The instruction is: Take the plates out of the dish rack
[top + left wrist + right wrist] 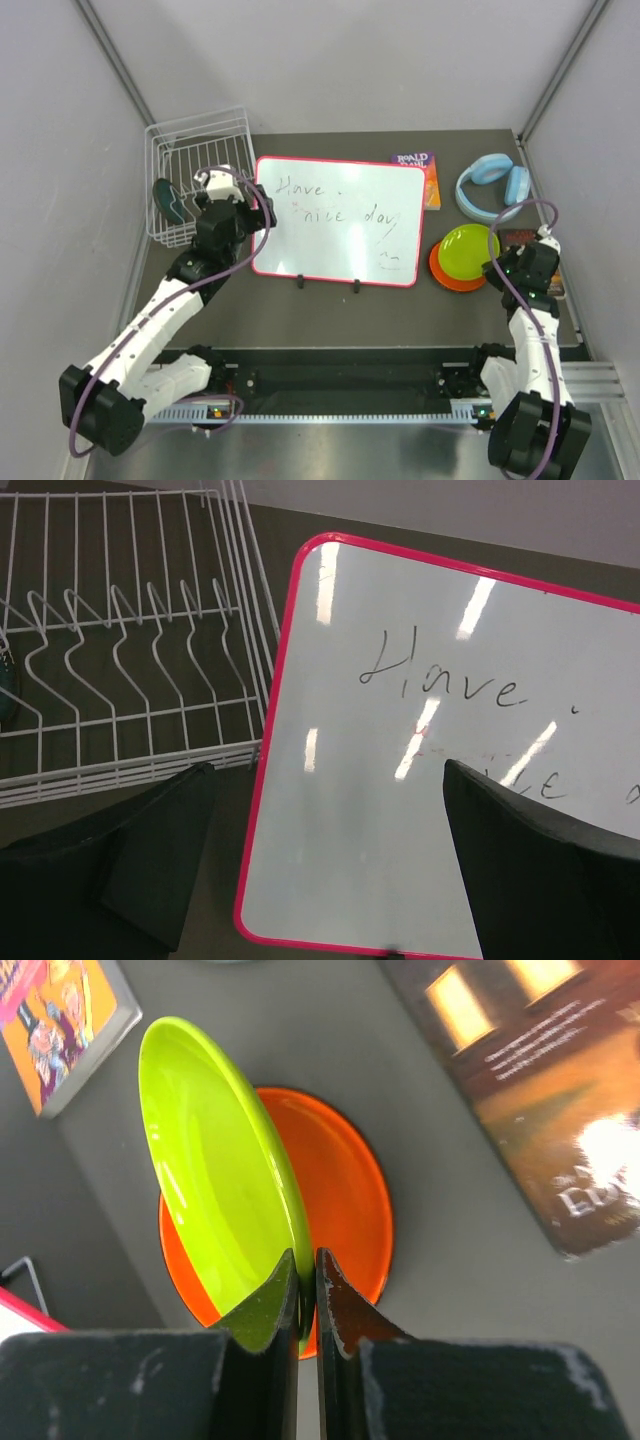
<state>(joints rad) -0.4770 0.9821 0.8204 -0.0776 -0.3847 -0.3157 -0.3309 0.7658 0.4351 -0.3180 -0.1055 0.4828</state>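
Right pincer is clamped on the rim of the lime plate. We're holding it tilted over the orange plate, which lies flat on the table at the right, near the headphones. We'd call this the set-down step. The next move calls for lowering the lime plate flat onto the orange one, then letting go.

Over on the other side, our left pincer stands spread wide with nothing in it. It hovers over the pink edge of the whiteboard, just beside the dish rack.

Into the rack now: one dark plate stands on edge at its left end, and the other slots we can see are bare. That's the one left to fetch, we reckon.
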